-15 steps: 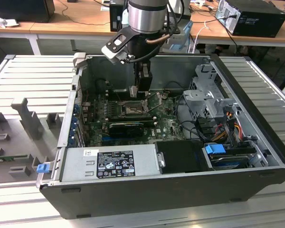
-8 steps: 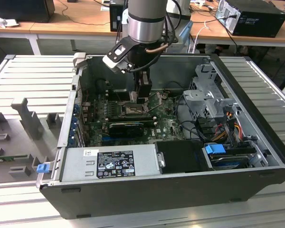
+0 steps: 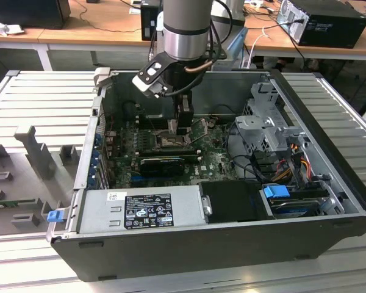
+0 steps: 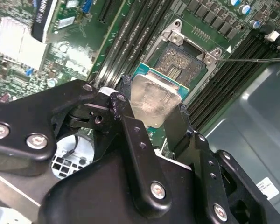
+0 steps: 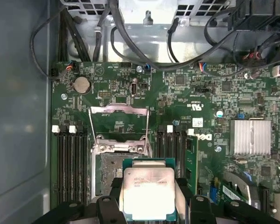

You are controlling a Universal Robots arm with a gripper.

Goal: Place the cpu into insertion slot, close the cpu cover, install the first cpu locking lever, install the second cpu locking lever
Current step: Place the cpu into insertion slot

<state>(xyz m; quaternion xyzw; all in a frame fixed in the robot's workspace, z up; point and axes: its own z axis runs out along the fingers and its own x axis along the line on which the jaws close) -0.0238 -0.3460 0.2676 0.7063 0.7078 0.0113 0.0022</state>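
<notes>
Jaws clamped tight on the cpu (image 5: 147, 191), one on each side of its shiny square face. Same hold plain in both wrist views. Chip hanging right over the insertion slot (image 5: 107, 171) and hiding part of it, deep down inside the computer case (image 3: 244, 244). Touching the slot or just above it? Just above it. Behind the slot, cpu cover (image 5: 119, 110) tipped up and back, out of the way. Beside the slot, thin locking lever (image 4: 252, 59) swung loose. All around, green board (image 5: 168, 93), with long black memory slots (image 5: 67, 158) on both sides.

Step in hand, at a guess: setting the cpu down into the slot. None of the later steps done yet, going by the open cover.

To do it well:
Hold the cpu flat, not tipped.
Line up all four edges with the square rim first.
Go down slow and straight.
No pushing hard and no sliding sideways. Tiny pins in the slot's dark middle, most likely easy to bend.
Stay clear of the raised cover and the loose lever.
Open the jaws only with the cpu sitting level inside the rim.
</notes>
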